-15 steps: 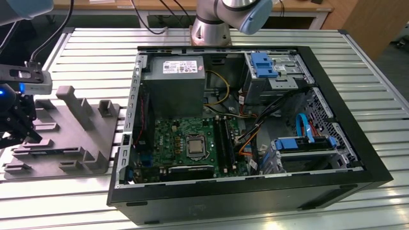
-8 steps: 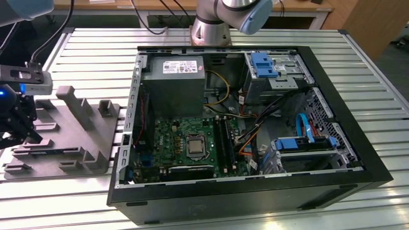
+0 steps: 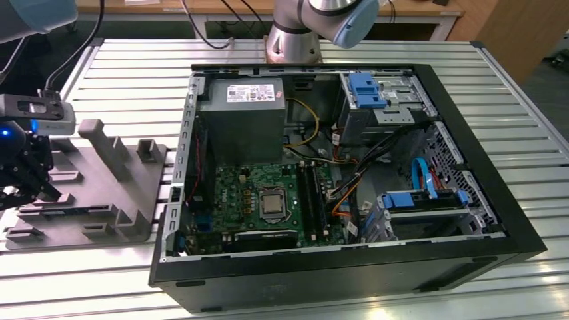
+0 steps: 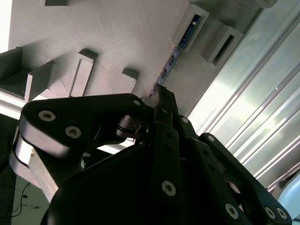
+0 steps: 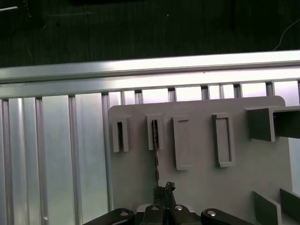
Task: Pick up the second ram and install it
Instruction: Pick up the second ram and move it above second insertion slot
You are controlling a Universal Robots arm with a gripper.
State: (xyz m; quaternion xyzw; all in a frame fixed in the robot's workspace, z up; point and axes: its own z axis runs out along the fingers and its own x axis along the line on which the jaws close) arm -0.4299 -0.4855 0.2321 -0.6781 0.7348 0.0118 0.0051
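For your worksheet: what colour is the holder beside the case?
The holder is grey; the exterior view shows it best.

A slatted metal table (image 3: 133, 73) carries a grey holder block (image 3: 106, 200) at the exterior view's left; just beside it lies an open black computer case (image 3: 356, 283).

We see the second ram (image 5: 155, 157), a long, narrow, flat memory stick with a dark board, standing on its long edge on the grey plastic holder block (image 5: 201, 187). In the first wrist view it reads as a thin dark line. One end sits in a raised slot of the block, and the other is clamped between the tips of the black pincer (image 5: 162, 189). In the second wrist view its edge shows blue and green flecks.
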